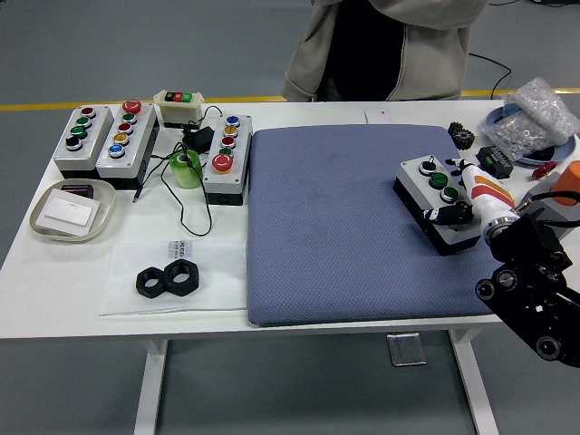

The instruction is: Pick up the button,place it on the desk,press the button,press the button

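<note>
A grey button box (433, 204) with a white-black knob and two green buttons lies on the right part of the blue mat (335, 227). My right hand (460, 192), white and orange with black fingers, lies along the box's right side. One finger (456, 166) stretches along the box's far right edge. The thumb (442, 215) is bent in at the box's near end. The hand looks relaxed and does not clamp the box. The left arm is out of view.
Several more button boxes (125, 140) stand at the far left, with a green tape roll (187, 169), a white tray (72, 210) and two black nuts (169, 279). A bag of parts (535, 113), a black gear (462, 136) and an orange object (569, 181) crowd the right edge. A person (390, 45) stands behind the table.
</note>
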`<act>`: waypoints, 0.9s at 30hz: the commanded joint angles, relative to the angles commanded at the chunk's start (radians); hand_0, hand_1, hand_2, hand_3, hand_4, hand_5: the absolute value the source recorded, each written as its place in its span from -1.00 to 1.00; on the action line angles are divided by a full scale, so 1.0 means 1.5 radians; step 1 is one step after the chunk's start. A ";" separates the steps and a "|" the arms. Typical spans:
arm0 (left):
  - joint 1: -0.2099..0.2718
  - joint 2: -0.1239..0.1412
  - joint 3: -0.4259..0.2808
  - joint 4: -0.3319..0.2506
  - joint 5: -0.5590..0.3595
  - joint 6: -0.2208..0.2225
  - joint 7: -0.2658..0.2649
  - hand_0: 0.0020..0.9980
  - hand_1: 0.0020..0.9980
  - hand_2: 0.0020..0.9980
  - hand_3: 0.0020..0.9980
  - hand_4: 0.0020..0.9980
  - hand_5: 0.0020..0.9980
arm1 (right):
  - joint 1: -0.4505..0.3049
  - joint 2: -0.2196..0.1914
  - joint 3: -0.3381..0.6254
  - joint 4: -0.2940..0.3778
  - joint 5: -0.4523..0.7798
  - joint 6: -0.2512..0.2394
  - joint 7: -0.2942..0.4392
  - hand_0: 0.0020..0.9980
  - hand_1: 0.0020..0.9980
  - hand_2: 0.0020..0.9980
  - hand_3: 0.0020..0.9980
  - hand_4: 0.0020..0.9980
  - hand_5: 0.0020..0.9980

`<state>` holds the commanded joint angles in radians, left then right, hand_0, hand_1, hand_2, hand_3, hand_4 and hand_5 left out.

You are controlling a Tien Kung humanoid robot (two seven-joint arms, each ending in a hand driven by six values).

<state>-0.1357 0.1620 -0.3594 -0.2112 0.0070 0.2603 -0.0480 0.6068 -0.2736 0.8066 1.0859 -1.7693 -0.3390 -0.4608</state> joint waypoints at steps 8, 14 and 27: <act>-0.001 0.000 0.005 0.000 -0.008 0.000 -0.002 0.42 0.65 0.71 0.65 0.24 1.00 | 0.015 0.000 -0.006 -0.015 -0.023 0.036 -0.018 0.23 0.15 0.28 0.66 0.99 -0.62; -0.003 0.001 0.006 0.000 -0.010 -0.001 -0.003 0.40 0.65 0.70 0.65 0.24 1.00 | 0.020 0.002 -0.004 -0.021 -0.024 0.046 -0.025 0.05 0.08 0.24 0.66 0.97 -0.64; -0.004 0.001 0.005 0.001 -0.010 0.000 -0.003 0.40 0.65 0.70 0.65 0.25 1.00 | 0.028 0.004 -0.001 -0.027 -0.024 0.079 -0.033 -0.14 0.03 0.23 0.82 0.96 -0.66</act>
<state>-0.1416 0.1630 -0.3521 -0.2100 -0.0079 0.2596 -0.0529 0.6490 -0.2673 0.8045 1.0448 -1.8060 -0.2200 -0.5098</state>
